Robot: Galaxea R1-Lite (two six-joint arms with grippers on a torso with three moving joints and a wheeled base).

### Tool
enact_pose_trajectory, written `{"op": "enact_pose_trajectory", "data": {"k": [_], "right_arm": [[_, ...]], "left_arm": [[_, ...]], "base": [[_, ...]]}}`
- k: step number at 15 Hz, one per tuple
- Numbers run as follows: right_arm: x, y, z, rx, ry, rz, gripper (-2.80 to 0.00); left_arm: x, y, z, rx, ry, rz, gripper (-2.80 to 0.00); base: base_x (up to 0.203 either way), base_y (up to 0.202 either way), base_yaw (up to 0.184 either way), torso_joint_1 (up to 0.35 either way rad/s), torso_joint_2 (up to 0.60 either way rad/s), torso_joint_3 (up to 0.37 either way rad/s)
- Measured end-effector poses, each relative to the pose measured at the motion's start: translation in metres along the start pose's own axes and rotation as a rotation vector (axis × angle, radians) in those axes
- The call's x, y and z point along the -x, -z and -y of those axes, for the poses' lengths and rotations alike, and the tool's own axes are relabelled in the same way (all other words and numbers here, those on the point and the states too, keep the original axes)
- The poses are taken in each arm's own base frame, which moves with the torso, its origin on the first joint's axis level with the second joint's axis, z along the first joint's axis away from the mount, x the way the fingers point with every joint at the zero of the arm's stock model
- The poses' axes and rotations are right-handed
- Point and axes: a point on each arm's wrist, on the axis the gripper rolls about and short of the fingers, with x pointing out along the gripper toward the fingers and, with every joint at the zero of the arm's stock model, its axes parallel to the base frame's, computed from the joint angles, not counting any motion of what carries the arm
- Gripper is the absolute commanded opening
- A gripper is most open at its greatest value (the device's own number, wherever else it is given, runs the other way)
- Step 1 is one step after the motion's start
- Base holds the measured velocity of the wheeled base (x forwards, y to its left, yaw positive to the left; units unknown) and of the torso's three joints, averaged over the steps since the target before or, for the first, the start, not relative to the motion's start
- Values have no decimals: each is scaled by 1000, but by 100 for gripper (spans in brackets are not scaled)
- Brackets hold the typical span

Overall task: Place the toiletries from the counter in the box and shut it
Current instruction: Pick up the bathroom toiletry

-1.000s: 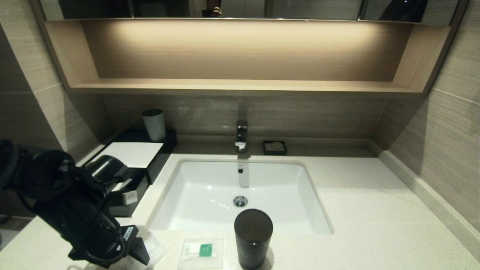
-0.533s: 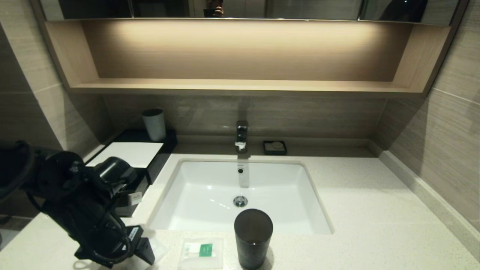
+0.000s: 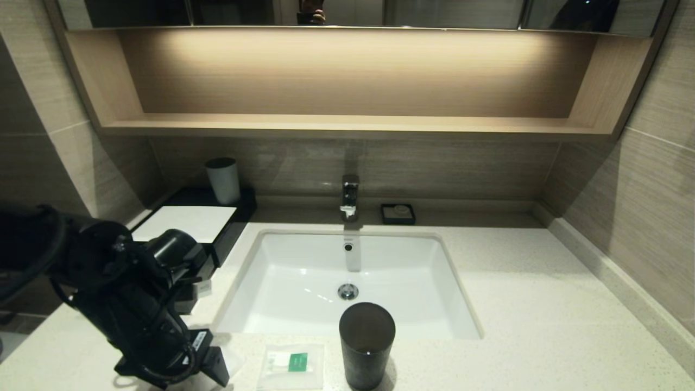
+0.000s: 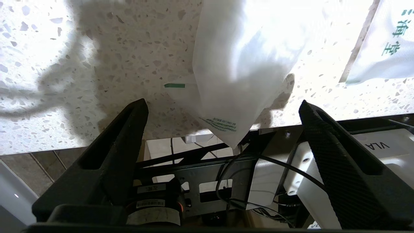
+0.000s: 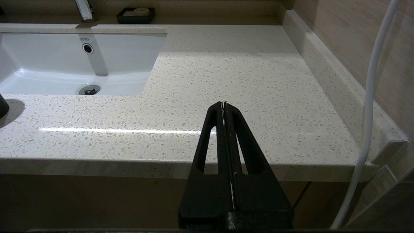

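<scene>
Left wrist view: the left gripper [image 4: 223, 106] is hovering wide open, empty, over a clear packet [image 4: 242, 71] lying at the counter's [image 3: 543, 326] near-left edge. The sachet [image 3: 291, 363] is lying just right. The right gripper [image 5: 223, 104] is resting closed, empty.

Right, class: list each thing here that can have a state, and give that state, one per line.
left gripper: open, over the clear packet
right gripper: shut, empty, by the counter edge
clear packet: flat on counter, overhanging its edge
square sachet: flat on counter
box: drawer pulled out
dark cup: upright
white cup: upright on box
</scene>
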Motion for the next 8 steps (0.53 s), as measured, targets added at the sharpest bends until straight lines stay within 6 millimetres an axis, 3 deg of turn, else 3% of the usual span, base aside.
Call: {"op": "enact_pose_trajectory", "data": {"k": [1, 2, 8], "right_arm": [[0, 0, 0, 0, 0, 0, -280], [0, 0, 0, 0, 0, 0, -280], [0, 0, 0, 0, 0, 0, -280]], "left_arm": [[-1, -1, 0, -1, -1, 3, -221], [-1, -2, 0, -2, -1, 3, -280], [-4, -3, 0, -5, -3, -6, -280]], "base": [[0, 0, 0, 0, 0, 0], [0, 0, 0, 0, 0, 0], [0, 0, 0, 0, 0, 0]]}}
